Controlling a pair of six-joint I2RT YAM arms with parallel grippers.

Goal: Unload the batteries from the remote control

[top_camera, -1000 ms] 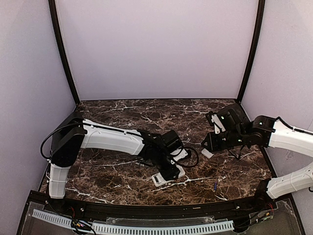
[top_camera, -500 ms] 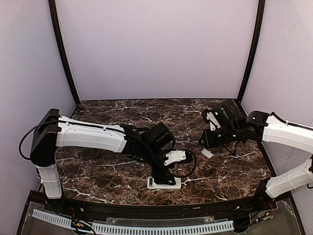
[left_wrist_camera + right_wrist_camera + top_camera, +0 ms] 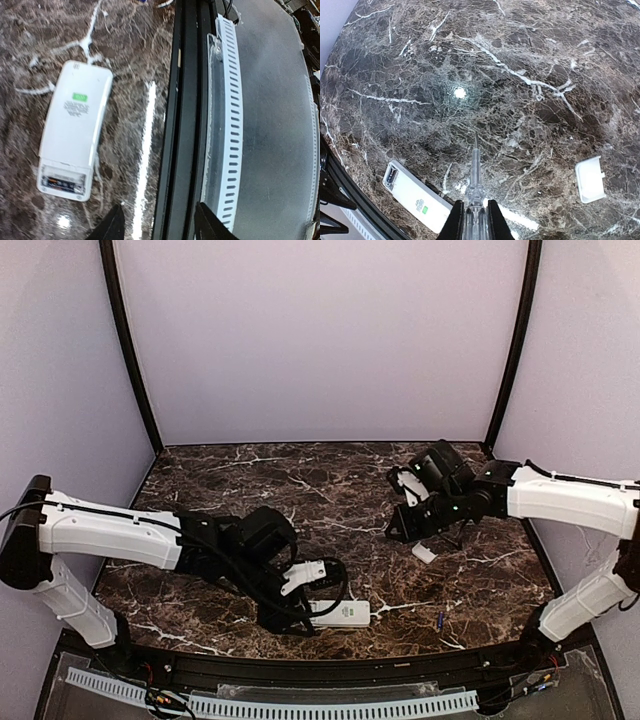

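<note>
The left arm has drawn back toward its own side. The left fingers (image 3: 112, 227), which a moment ago were down on the slim white plastic remote control (image 3: 340, 613), now hang spread and empty just short of its open end, touching nothing. The remote control therefore lies flat and free on the dark brown marble-patterned desk (image 3: 250, 475), close to the near edge, printed side up, with the compartment at one end uncovered. The left wrist view shows a dark strip inside, but I cannot tell whether a cell sits there. The right arm has moved inward only a little, and the right fingers (image 3: 455, 227) are pinching a slim clear-handled tool (image 3: 474, 205) with a thin metal tip, held above the desk beyond the remote control. One tiny dark blue-purple cylindrical battery (image 3: 438, 619) lies on the desk to the right of the remote control, well apart from it. The small white rectangular cover piece (image 3: 425, 552) rests beyond and to the right of the remote control. By these signs the cover is off and at least one battery is out. The left arm's retreat looks like room made for the tool to pry out whatever remains, though with nothing pinning the remote control it may slide under the tip.
</note>
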